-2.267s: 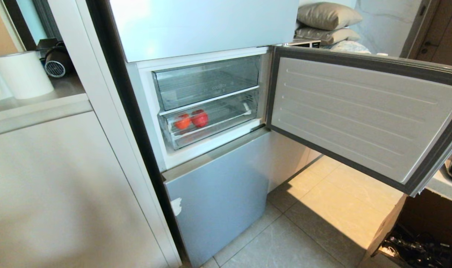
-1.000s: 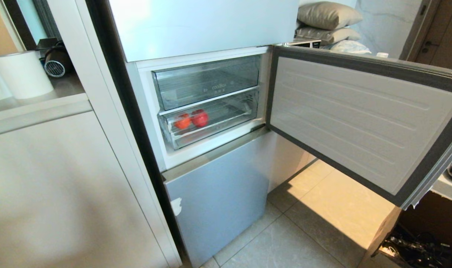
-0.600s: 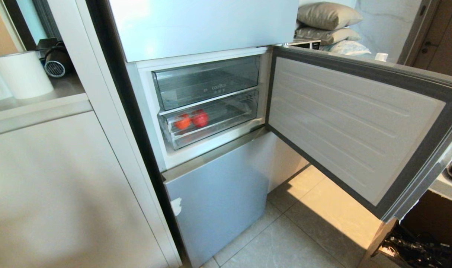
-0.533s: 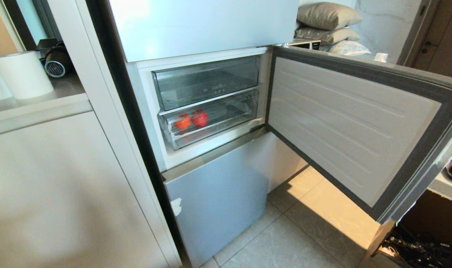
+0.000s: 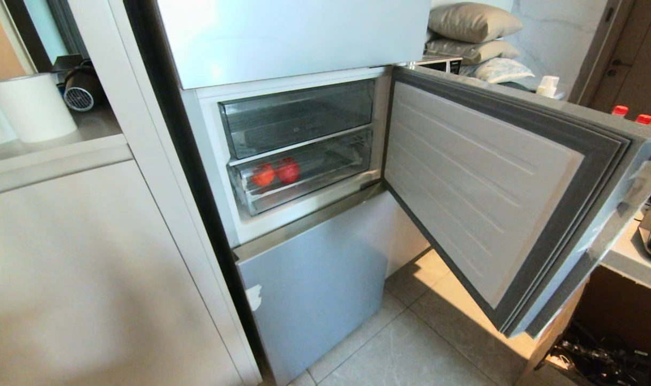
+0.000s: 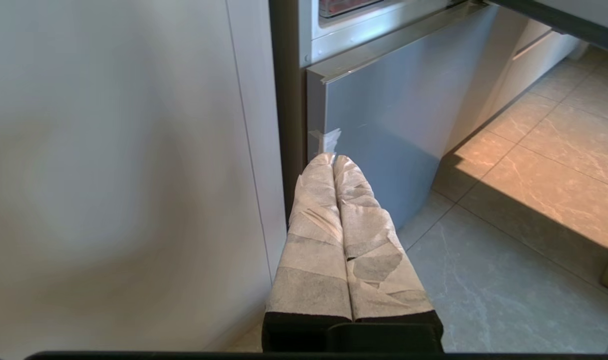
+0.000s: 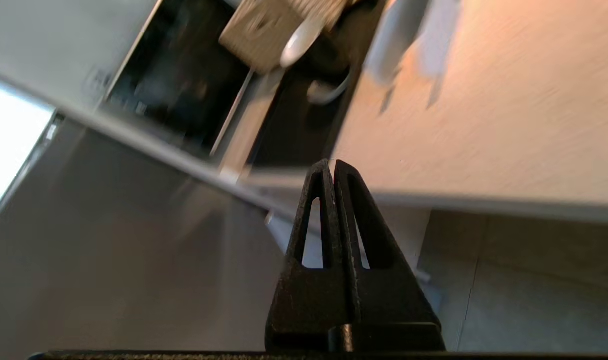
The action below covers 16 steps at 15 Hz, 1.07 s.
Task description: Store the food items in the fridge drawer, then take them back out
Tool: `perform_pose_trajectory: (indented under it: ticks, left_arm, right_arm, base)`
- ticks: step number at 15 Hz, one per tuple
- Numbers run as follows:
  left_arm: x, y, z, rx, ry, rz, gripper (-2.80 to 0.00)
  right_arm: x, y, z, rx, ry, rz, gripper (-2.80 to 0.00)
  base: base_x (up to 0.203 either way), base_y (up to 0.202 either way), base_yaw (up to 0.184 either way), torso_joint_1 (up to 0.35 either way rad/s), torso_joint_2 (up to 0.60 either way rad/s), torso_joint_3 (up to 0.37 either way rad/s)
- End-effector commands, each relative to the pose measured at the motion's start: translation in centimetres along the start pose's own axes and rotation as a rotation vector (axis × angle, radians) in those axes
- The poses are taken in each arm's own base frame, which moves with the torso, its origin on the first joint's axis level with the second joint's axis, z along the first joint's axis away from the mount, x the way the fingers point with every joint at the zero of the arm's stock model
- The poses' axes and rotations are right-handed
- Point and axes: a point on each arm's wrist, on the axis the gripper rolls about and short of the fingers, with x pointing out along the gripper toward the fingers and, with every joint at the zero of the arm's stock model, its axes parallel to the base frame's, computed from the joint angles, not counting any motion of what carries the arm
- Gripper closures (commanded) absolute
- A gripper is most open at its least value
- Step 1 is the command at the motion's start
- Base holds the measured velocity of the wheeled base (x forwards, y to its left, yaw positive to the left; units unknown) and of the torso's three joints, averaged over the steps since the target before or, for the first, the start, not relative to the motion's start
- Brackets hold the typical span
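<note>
Two round orange-red food items (image 5: 275,172) sit side by side in the fridge drawer (image 5: 304,174), lower clear bin, pushed in. Fridge door (image 5: 480,177) stands partly open at right. Left gripper (image 6: 334,161) closed, empty, near lower panel (image 6: 384,110). Right gripper (image 7: 332,165) closed, empty.

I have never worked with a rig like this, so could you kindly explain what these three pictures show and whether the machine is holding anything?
A wheeled robot with two arms faces an open fridge. The head view looks down from its head: the fridge door stands open, and two red fruits lie in the lower clear fridge drawer, which is pushed in. The other two pictures come from cameras behind each arm's fingers. The left gripper, wrapped in pale tape, is shut, holds nothing and hangs low before the blue bottom panel. The right gripper, bare black, is also shut and empty, close to the door's outer face.
</note>
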Motion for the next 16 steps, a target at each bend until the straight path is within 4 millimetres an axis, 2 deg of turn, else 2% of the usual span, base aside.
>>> perform_pose_trajectory:
  ticks: [1,7,9,11,13,15,16]
  left_arm:
    - [0.0,0.0,0.0,-0.001,0.0,0.0,0.0]
    - [0.0,0.0,0.0,-0.001,0.0,0.0,0.0]
    - [0.0,0.0,0.0,-0.001,0.0,0.001,0.0]
    - [0.0,0.0,0.0,-0.001,0.001,0.001,0.0]
    - [0.0,0.0,0.0,0.001,0.001,0.0,0.0]
    - [0.0,0.0,0.0,0.0,0.001,0.001,0.0]
    - [0.0,0.0,0.0,-0.001,0.0,0.002,0.0]
  right_arm:
    - [-0.4,2.4,-2.2,-0.005,0.067,0.074,0.0]
    - [-2.5,9.4,-8.8,0.036,0.321,0.363,0.0]
    - [-2.4,10.9,-10.8,0.044,0.371,0.429,0.0]
    - [-2.1,14.3,-15.5,0.041,0.477,0.547,0.0]
    - [-1.8,17.8,-18.5,0.045,0.565,0.694,0.0]
    - [-2.8,21.1,-21.9,0.051,0.714,0.868,0.0]
    - [-3.1,22.3,-22.6,0.085,0.785,0.936,0.0]
  base:
    - [0.0,0.0,0.0,0.0,0.0,0.0]
    - [0.0,0.0,0.0,0.0,0.0,0.0]
    - [0.0,0.0,0.0,0.0,0.0,0.0]
    - [0.0,0.0,0.0,0.0,0.0,0.0]
    - [0.0,0.0,0.0,0.0,0.0,0.0]
    - [0.0,0.0,0.0,0.0,0.0,0.0]
    - [0.0,0.0,0.0,0.0,0.0,0.0]
